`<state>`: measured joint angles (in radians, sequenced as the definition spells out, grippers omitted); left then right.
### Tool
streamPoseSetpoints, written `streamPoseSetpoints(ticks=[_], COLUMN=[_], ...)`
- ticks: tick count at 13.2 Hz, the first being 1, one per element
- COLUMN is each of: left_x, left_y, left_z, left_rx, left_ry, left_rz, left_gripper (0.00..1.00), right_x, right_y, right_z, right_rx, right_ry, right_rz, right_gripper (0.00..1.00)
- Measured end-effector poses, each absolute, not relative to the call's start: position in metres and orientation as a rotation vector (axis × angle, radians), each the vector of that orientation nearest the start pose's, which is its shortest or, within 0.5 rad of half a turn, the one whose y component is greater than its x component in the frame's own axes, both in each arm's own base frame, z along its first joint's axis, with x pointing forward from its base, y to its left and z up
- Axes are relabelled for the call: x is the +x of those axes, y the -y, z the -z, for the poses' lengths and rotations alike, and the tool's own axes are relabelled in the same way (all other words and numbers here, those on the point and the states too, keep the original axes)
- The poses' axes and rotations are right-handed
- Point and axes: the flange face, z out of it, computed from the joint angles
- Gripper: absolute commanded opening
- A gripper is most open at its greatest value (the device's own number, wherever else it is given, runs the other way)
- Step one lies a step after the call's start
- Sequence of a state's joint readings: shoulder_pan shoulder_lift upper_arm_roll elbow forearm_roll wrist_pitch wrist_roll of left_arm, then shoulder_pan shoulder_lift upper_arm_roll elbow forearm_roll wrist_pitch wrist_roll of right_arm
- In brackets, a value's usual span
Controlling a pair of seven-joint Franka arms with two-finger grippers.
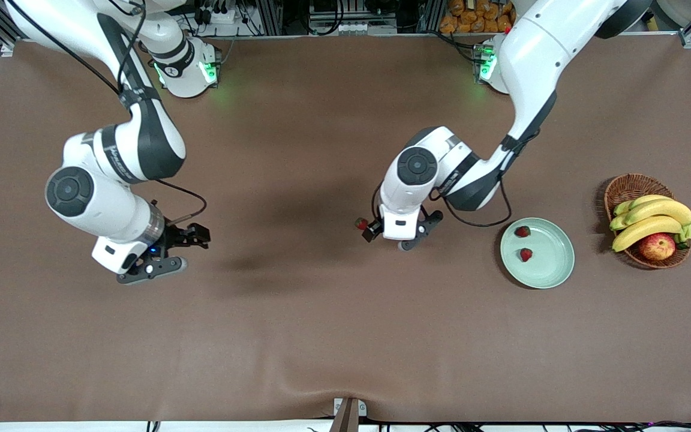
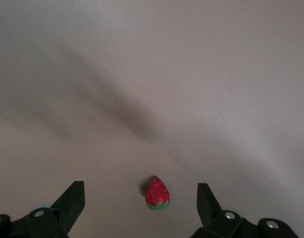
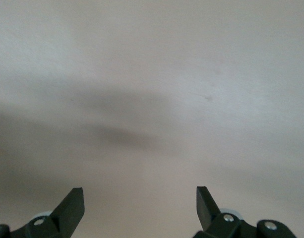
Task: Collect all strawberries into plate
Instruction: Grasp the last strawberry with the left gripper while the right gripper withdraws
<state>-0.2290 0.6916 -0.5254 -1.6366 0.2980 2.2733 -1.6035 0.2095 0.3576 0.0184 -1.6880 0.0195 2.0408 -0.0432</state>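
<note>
One strawberry [image 1: 361, 224] lies on the brown cloth near the middle of the table. My left gripper [image 1: 403, 235] hangs open well above the cloth beside it. In the left wrist view that strawberry [image 2: 157, 194] sits on the cloth between the spread fingers of the left gripper [image 2: 139, 192], touching neither. Two more strawberries [image 1: 522, 231] [image 1: 525, 254] rest in the pale green plate [image 1: 552, 273], toward the left arm's end. My right gripper [image 1: 168, 252] hovers open over bare cloth toward the right arm's end. The right wrist view shows the right gripper [image 3: 139, 196] with nothing between its fingers.
A wicker basket [image 1: 621, 189] with bananas [image 1: 651, 219] and an apple [image 1: 657, 246] stands beside the plate at the left arm's end. The brown cloth [image 1: 321, 336] covers the whole table and bulges slightly at the edge nearest the front camera.
</note>
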Motion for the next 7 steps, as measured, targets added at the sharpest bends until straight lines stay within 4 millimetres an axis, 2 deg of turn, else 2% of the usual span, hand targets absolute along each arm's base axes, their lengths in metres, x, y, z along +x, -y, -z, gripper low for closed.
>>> streamPoseSetpoints(ticks=[3, 7], left_x=[0.531, 0.515], left_y=[0.442, 0.464], left_z=[-0.237, -0.21], left_rx=[-2.891, -2.819], left_ry=[1.358, 1.413], left_rz=[-0.151, -0.124], left_gripper=[1.0, 1.0], right_x=[0.629, 0.622], right_y=[-0.125, -0.072], right_z=[-0.417, -0.445], right_rx=[-3.137, -3.138], right_ry=[0.4, 0.395], right_rz=[-0.048, -0.088], right_gripper=[1.0, 1.0])
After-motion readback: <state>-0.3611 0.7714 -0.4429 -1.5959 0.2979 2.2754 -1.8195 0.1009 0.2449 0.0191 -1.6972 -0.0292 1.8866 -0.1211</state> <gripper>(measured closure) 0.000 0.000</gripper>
